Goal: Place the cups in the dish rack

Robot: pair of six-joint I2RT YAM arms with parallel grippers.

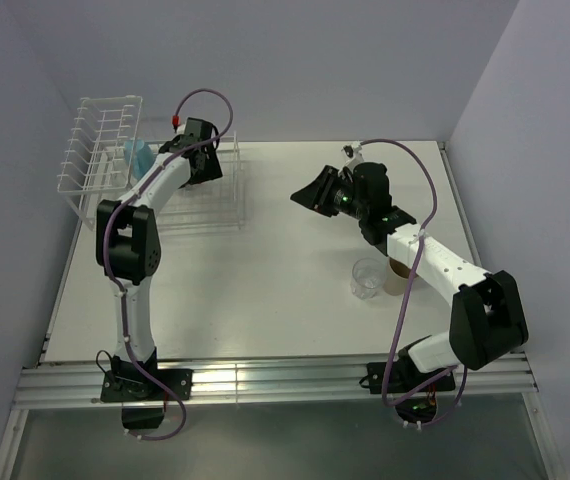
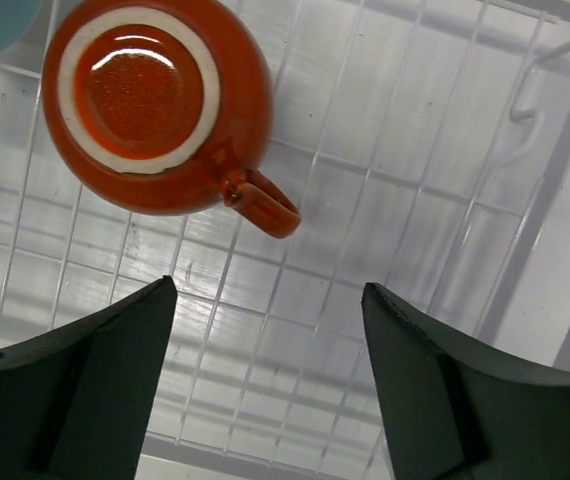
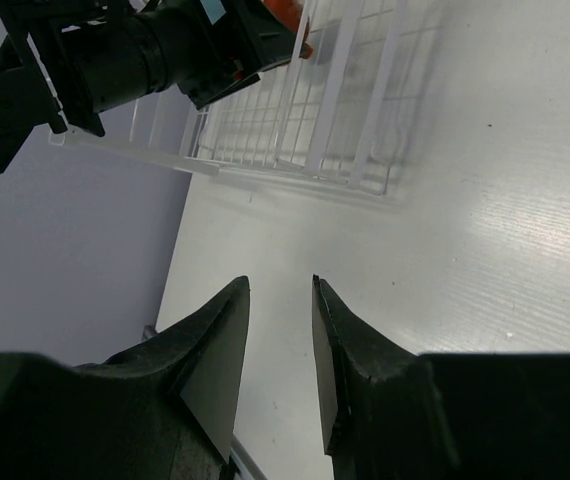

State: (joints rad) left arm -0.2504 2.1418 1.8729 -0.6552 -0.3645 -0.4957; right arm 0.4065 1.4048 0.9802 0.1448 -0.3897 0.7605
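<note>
Inside the dish rack (image 2: 550, 190), red-orange cup (image 2: 155, 100) inverted, left gripper (image 2: 267, 287) wide and empty above, right gripper (image 3: 280, 282) narrow, holding nothing

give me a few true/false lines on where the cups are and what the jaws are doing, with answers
1. The red cup is in the rack. True.
2. The left jaws are shut on the red cup. False: they stand open and empty, apart from the cup.
3. The tumbler is in the rack. False: it stands on the table by the right arm.
4. A blue mug is in the rack. True.
5. The right jaws hold the beige cup. False: there is nothing between them, and that cup stands on the table beside the tumbler.
</note>
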